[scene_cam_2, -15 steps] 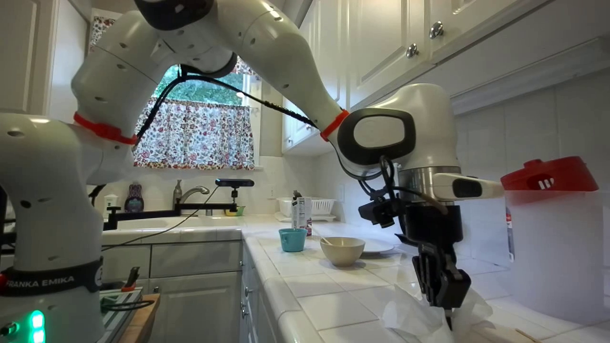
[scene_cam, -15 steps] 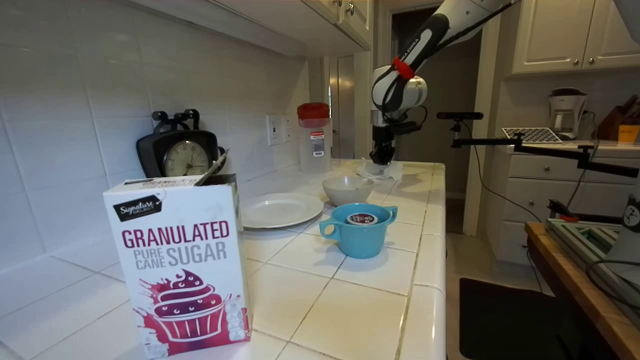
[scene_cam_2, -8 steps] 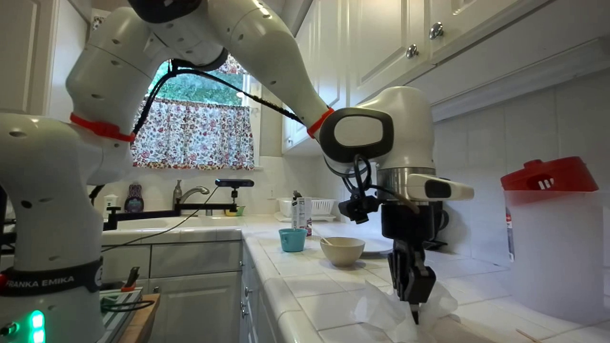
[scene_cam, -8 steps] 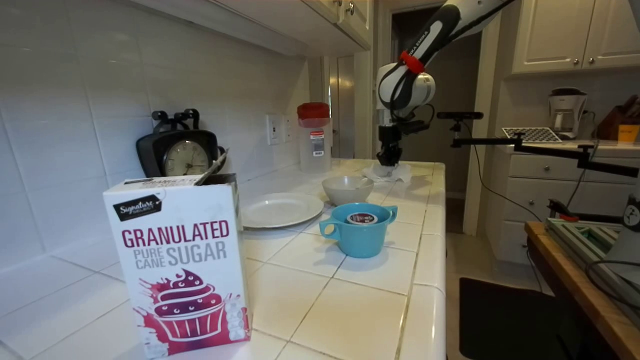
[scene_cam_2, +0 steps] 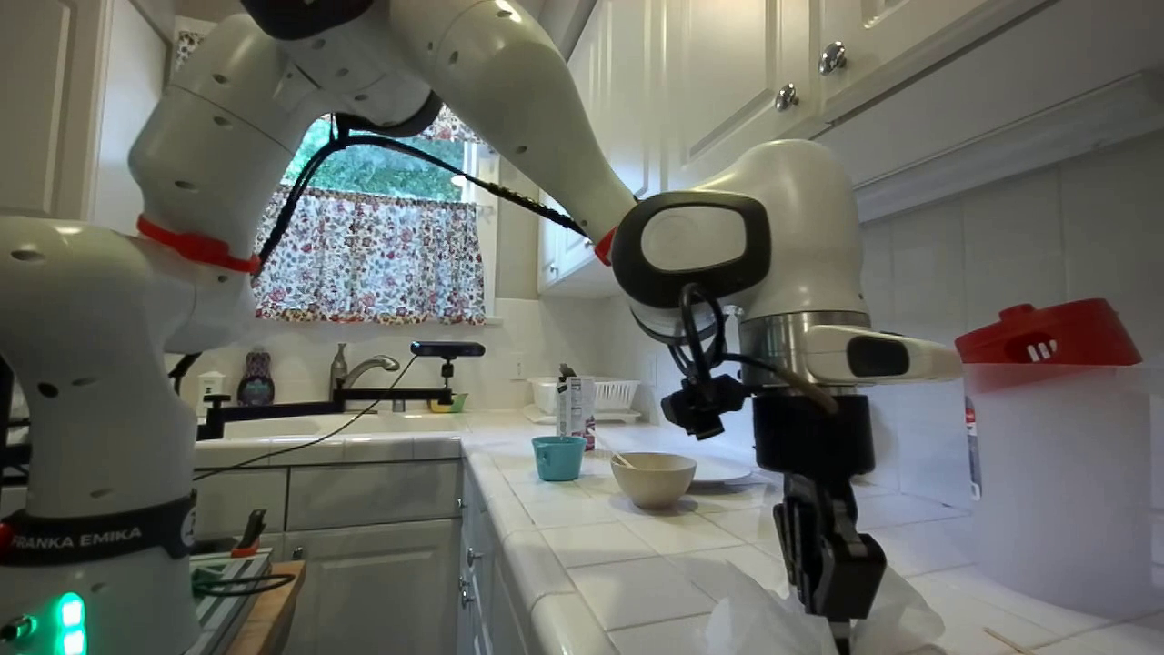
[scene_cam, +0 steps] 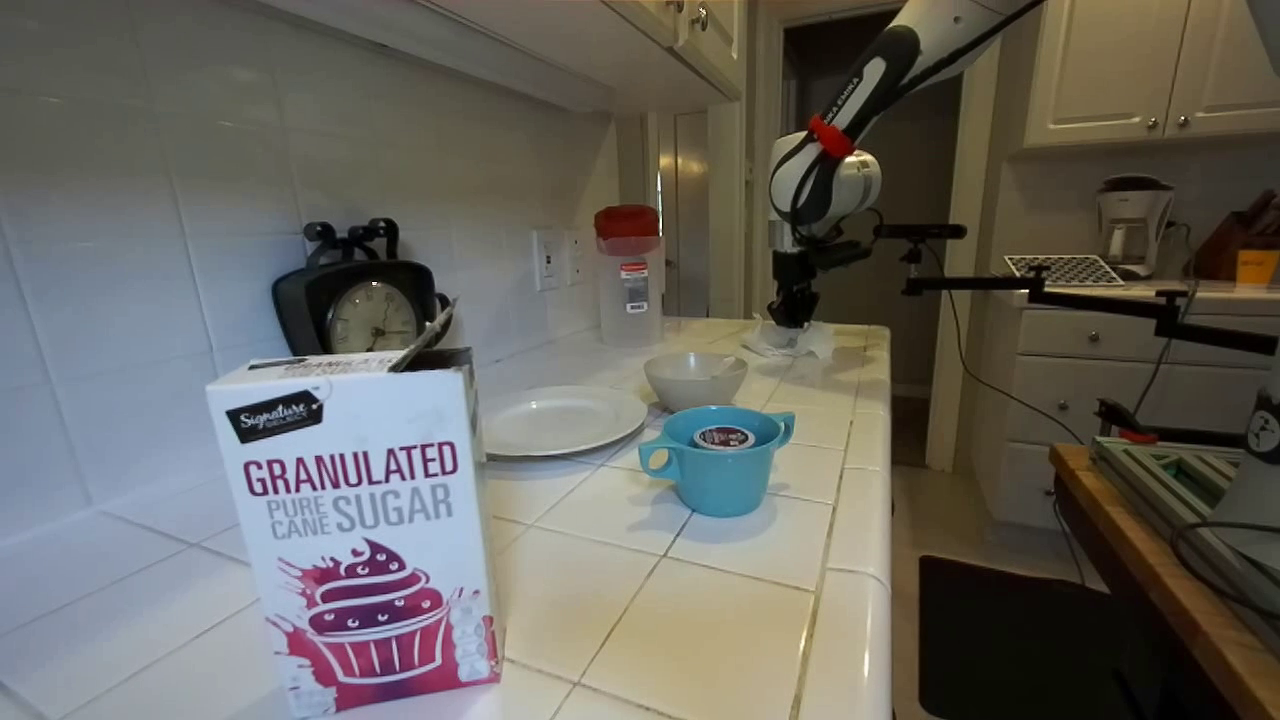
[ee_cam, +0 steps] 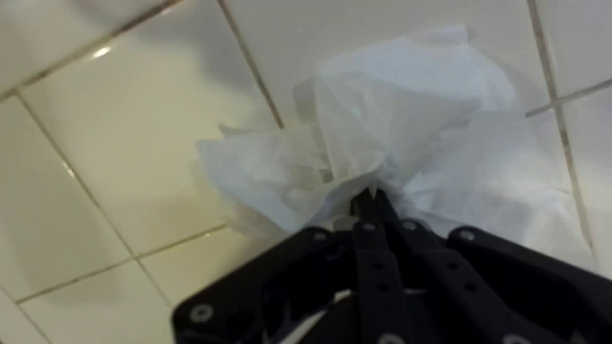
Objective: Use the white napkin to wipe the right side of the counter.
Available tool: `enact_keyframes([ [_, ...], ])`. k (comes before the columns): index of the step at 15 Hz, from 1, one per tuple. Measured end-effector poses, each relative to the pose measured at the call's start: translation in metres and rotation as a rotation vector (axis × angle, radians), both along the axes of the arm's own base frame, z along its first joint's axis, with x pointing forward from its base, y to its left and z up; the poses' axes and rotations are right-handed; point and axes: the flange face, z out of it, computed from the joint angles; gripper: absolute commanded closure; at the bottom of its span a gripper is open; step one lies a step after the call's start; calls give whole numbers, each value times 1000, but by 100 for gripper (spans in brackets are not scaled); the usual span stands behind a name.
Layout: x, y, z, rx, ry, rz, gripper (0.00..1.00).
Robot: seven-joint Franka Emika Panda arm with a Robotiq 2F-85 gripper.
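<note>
Wrist view: two jaws pinch one napkin (ee_cam: 382,138).

In an exterior view the arm (scene_cam_2: 532,123) is arching from nine o'clock to four; the gripper (scene_cam_2: 838,628) is pointing at six, fingers (ee_cam: 367,212) pressing together.

The arm (scene_cam_2: 514,100) is glossy off-white and rounded, dotted with small recessed holes (scene_cam_2: 48,390). Around its base (scene_cam_2: 118,596) runs a black band (scene_cam_2: 98,535) lettered FRANKA EMIKA in white, with green lights (scene_cam_2: 70,611) beneath. Red straps (scene_cam_2: 198,247) circle it, and black cables (scene_cam_2: 527,204) trail along it. Nearer the wrist (scene_cam_2: 809,227), a thick black ring (scene_cam_2: 758,241) frames a pale oval panel (scene_cam_2: 693,238); a silver collar (scene_cam_2: 771,346) adjoins a pale lobe (scene_cam_2: 926,357) with a dark inset (scene_cam_2: 878,357). The gripper (ee_cam: 372,200) is black, with slender bars (ee_cam: 377,277) and round, paler screw heads (ee_cam: 201,313); finer detail there is too blurred to tell.
</note>
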Motion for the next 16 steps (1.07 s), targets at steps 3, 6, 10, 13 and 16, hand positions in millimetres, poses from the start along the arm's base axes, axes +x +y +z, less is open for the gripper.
enact_keyframes([
  [3, 26, -3, 0, -26, -25, 24, 100],
  [6, 53, 13, 1, -36, -53, 69, 100],
  [10, 64, 43, 1, -16, -59, 115, 100],
  [13, 47, 54, 1, 17, -31, 111, 100],
  [16, 21, 43, 1, 40, 6, 71, 100],
])
